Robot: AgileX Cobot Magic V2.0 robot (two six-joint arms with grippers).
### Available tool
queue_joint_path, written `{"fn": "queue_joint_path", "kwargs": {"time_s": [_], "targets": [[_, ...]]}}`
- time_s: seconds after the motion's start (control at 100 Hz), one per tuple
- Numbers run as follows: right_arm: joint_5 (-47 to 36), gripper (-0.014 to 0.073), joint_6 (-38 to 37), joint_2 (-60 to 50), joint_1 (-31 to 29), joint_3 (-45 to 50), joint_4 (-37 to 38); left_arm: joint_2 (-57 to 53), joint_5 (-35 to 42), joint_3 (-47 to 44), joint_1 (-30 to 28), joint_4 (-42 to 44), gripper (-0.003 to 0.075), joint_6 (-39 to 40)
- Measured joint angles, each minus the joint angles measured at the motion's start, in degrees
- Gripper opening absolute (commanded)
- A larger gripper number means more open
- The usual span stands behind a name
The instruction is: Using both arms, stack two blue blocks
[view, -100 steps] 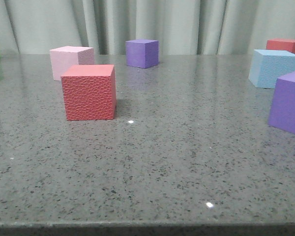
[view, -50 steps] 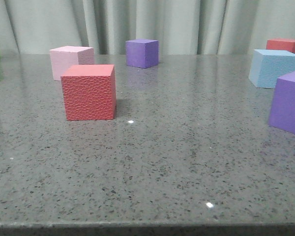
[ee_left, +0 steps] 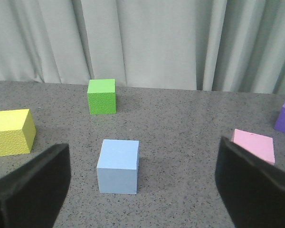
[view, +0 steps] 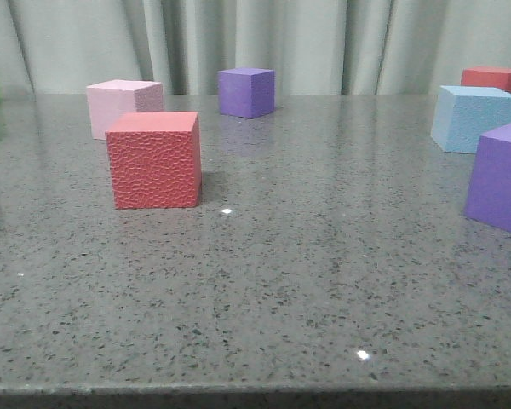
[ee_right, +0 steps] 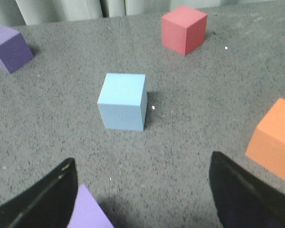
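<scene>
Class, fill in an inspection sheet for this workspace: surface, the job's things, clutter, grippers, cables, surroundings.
Surface: grey speckled table, glossy.
Job's things: one blue block ahead of the left gripper, another blue block ahead of the right gripper; both on the table, unstacked.
Clutter: red cube, pink cube, purple cubes, green cube, yellow cube, orange cube.
Grippers: both open, holding nothing.
Cables: nothing seen.
Surroundings: grey curtain behind.
</scene>
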State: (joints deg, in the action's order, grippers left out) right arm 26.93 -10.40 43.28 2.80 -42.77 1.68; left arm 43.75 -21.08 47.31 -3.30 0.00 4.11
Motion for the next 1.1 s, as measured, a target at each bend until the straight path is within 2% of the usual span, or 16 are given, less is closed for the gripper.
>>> {"fn": "queue_joint_path", "kwargs": {"time_s": [0.24,0.53,0.82,1.1], "targets": [[-3.4,0.0609,0.0,0.1,0.0,-0.6,-1.1,0.9,1.0,0.0,0.0,0.0,0.0619,0.0],[6.3,0.0609,0.0,10.1,0.0,-13.9,-1.7,1.8,1.3,0.0,0.0,0.0,0.0619,0.0],[0.1,0.0609,0.0,22.4,0.0,-24.0,-2.0,1.8,1.3,0.0,0.0,1.0,0.0619,0.0],[13.2,0.0609,0.0,37.2,0.0,-39.6,-3.6,1.8,1.3,0.0,0.0,1.1,0.0619,0.0]]}}
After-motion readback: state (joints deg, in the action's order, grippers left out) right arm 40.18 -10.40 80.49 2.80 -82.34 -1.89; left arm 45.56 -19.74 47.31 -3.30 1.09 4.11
